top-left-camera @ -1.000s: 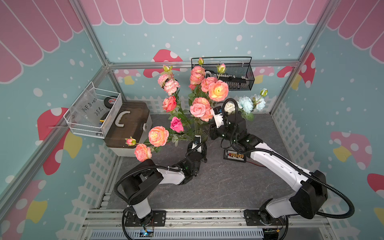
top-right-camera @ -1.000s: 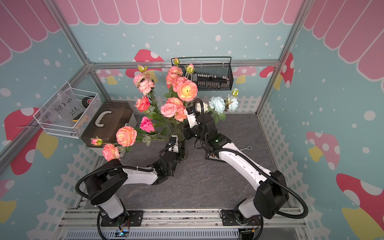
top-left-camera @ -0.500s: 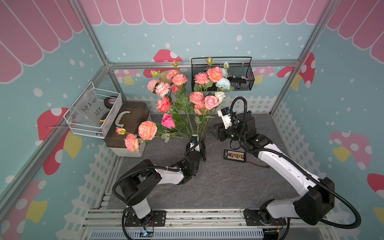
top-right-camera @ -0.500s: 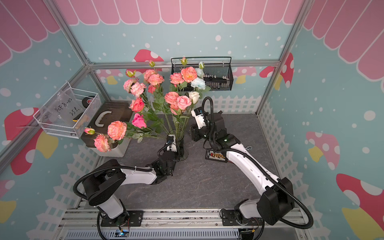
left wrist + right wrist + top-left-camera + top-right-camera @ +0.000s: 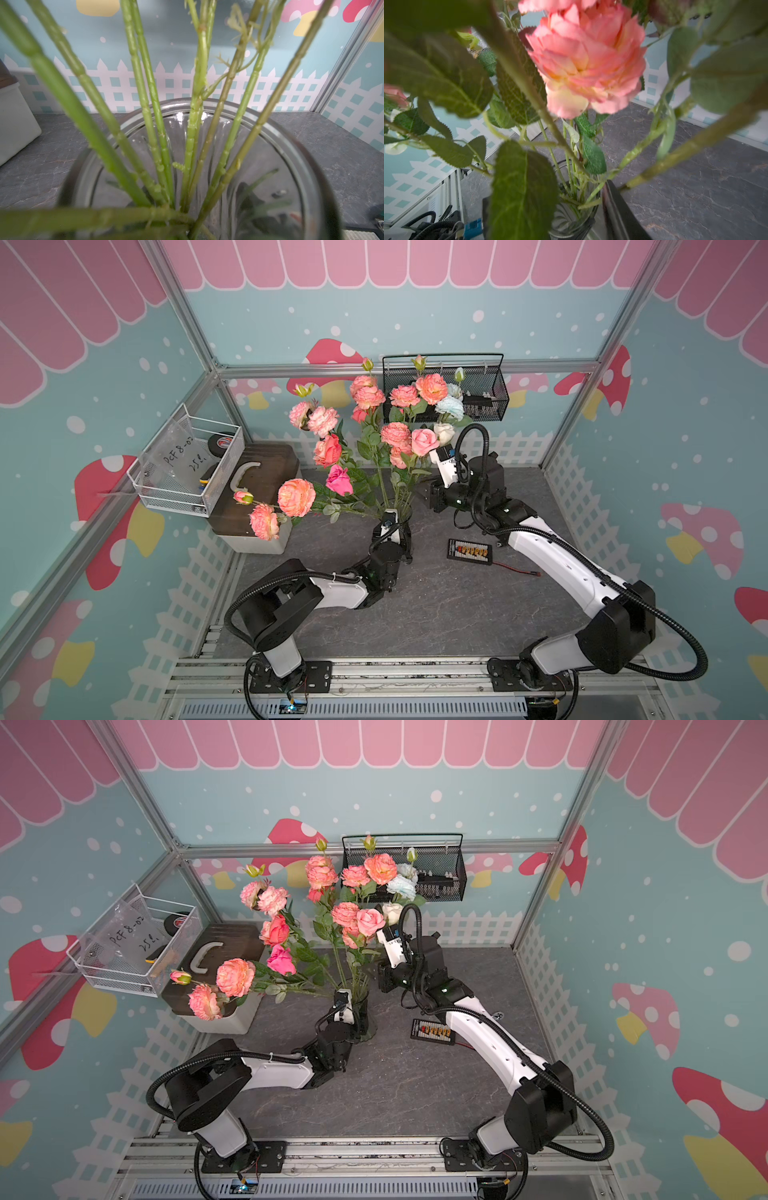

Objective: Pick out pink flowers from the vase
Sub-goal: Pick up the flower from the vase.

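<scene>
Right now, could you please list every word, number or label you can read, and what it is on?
"PCF 8-02": handwritten on the clear bag in the white wire basket.
Below it, "25" then an unclear mark.
Red label on the black disc: too small to read.
Small black board: nothing legible.

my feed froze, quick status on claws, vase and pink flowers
Left claw shut on the vase. Right claw in among the stems, grip unclear. Pink flowers all in the vase. White rose close by right claw.
</scene>
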Motion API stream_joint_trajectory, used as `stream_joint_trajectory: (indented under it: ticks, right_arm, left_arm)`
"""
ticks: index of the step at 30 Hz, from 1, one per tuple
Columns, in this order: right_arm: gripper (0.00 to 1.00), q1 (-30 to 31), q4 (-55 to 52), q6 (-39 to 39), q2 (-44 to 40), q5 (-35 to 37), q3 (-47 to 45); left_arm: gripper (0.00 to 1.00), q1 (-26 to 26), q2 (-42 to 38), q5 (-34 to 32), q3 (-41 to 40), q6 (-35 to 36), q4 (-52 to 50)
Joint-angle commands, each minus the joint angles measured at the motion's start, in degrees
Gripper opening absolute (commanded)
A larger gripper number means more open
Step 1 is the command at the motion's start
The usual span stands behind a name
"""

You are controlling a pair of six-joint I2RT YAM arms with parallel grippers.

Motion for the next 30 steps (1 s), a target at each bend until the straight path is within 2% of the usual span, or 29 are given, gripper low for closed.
stream_joint_trajectory:
  ticks: [1,6,11,21,25,30]
  right_arm:
    - [0.42,0.1,3.2,-0.2,2.6,0.0,3.9]
    - [0.32,0.1,3.5,0.3,5.7,0.8,7.2]
    - [0.29,0.1,5.4,1.9,6.4,-0.1,6.6]
    - [0.05,0.1,12.1,7.6,6.7,-3.2,3.8]
    - [0.00,0.1,13.4,7.3,3.4,-4.5,0.8]
    - [0.00,-0.2,13.1,5.6,-4.8,-5.4,-3.6]
  left_arm:
    - [0.00,-0.3,0.9,0.4,-1.2,-1.1,-4.5]
    - [0.00,-0.9,1.3,0.1,-1.4,-1.4,-4.3]
    - [0.00,-1.1,1.3,0.1,-1.4,-0.9,-4.0]
    - [0.00,-1.1,1.8,0.0,-0.6,-0.9,-4.4]
    - [0.00,-1.1,2.3,-1.4,-0.2,-1.3,-4.4]
    - [0.00,-1.1,3.0,-2.1,0.2,-1.2,-4.4]
